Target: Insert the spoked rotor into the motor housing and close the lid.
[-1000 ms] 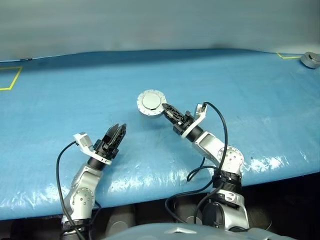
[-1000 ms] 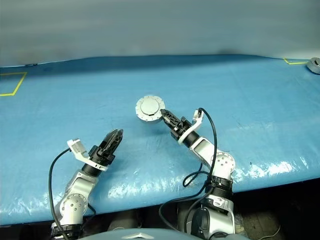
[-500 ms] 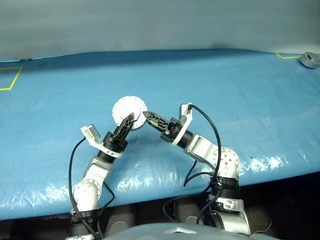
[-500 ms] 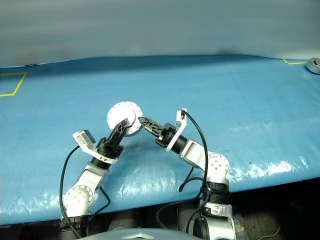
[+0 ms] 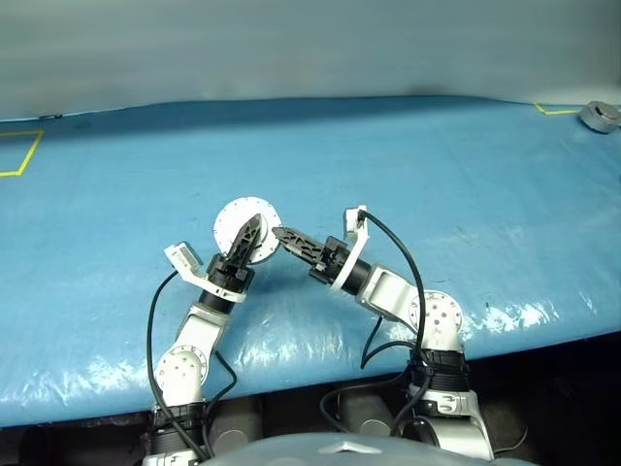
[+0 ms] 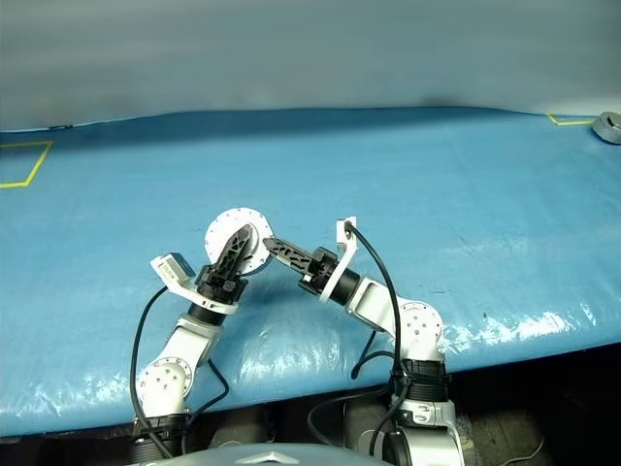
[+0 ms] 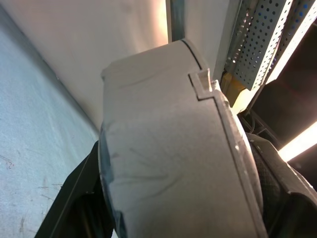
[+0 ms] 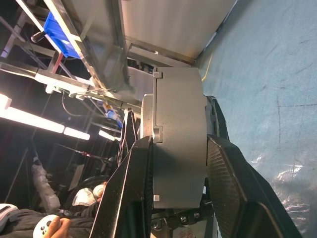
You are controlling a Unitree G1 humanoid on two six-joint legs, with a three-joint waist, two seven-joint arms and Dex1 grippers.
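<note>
The motor housing (image 5: pixel 233 221), a round pale-grey disc with small holes around its rim, is held above the blue table between both grippers. My right gripper (image 5: pixel 281 236) is shut on its edge from the right; in the right wrist view its fingers (image 8: pixel 225 183) clamp the thick grey body (image 8: pixel 178 144). My left gripper (image 5: pixel 251 233) reaches up from the lower left, and its fingers (image 7: pixel 74 198) are closing in on both sides of the housing (image 7: pixel 168 163). A seam runs round the body, and I cannot tell which face is the lid. The spoked rotor is hidden.
The blue table cover (image 5: pixel 437 165) spreads wide on all sides, with its front edge just below my arms. A grey round part (image 5: pixel 602 116) lies by yellow tape at the far right corner. A yellow tape square (image 5: pixel 24 153) marks the far left.
My right gripper has carried the housing to the left and nearer. My left gripper has risen to meet it and is closing around it.
</note>
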